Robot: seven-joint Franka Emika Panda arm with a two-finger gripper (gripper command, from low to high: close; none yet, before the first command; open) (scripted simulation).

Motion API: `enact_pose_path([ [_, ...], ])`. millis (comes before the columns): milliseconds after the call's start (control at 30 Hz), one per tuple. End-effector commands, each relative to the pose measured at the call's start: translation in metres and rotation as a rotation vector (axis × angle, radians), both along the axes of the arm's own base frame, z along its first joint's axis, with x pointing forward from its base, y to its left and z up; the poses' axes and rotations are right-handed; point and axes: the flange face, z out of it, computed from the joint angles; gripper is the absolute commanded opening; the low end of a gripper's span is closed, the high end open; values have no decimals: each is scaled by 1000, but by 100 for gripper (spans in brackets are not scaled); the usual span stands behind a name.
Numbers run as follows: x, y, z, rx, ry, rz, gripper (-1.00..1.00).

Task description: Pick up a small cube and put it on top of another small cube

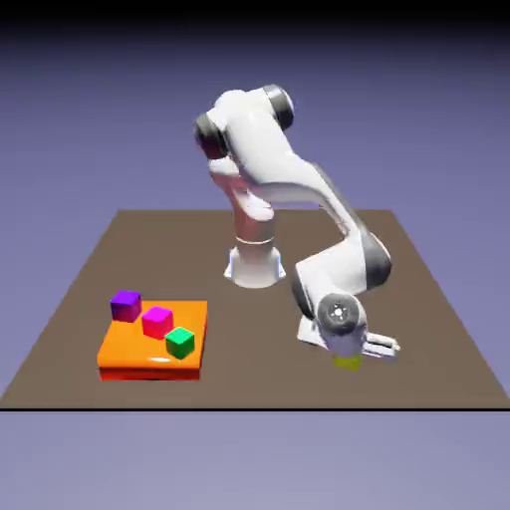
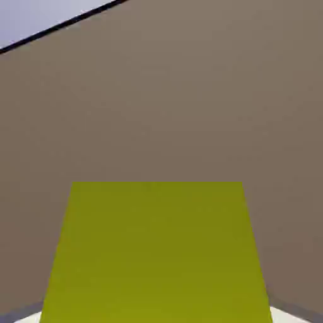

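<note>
I have the gripper (image 1: 348, 361) clenched on the yellow cube (image 2: 156, 252) down on the table (image 1: 438, 329), well apart from the orange tray (image 1: 129, 351); next I must lift and carry it above a cube there.

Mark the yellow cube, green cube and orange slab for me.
yellow cube (image 2: 158, 252), hand view, its broad face.
green cube (image 1: 180, 343), exterior view, its top.
orange slab (image 1: 125, 349), exterior view, bare top surface.

This is a rendered simulation scene rather than a real room: a flat brown square worktop (image 1: 299, 379) floats before a plain blue-violet backdrop (image 1: 418, 90) with no walls or furniture. A smooth white robot arm (image 1: 289, 189) stands on it, near a glossy orange slab (image 1: 129, 354) bearing evenly shaded coloured cubes.
</note>
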Motion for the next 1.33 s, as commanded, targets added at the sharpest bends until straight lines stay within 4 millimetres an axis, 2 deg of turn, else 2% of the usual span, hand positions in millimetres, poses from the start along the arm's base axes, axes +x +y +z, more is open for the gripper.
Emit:
enact_pose_path([
  [0,5,-10,11,-24,-32,15,-100],
  [200,-5,-71,7,-99,-62,244,-100],
  [367,-17,-125,16,-136,-48,430,-100],
  [667,-49,-219,49,-135,35,731,-100],
  [967,-97,-302,85,-27,155,989,-100],
  [1000,-109,-304,66,17,216,1025,-100],
  [1033,-109,-304,66,17,216,1025,-100],
  [1167,-137,-327,11,17,216,1025,-100],
  [1200,-137,-327,11,17,216,1025,100],
  [1233,-137,-327,11,17,216,1025,100],
  [1300,-121,-316,38,16,217,1025,100],
])
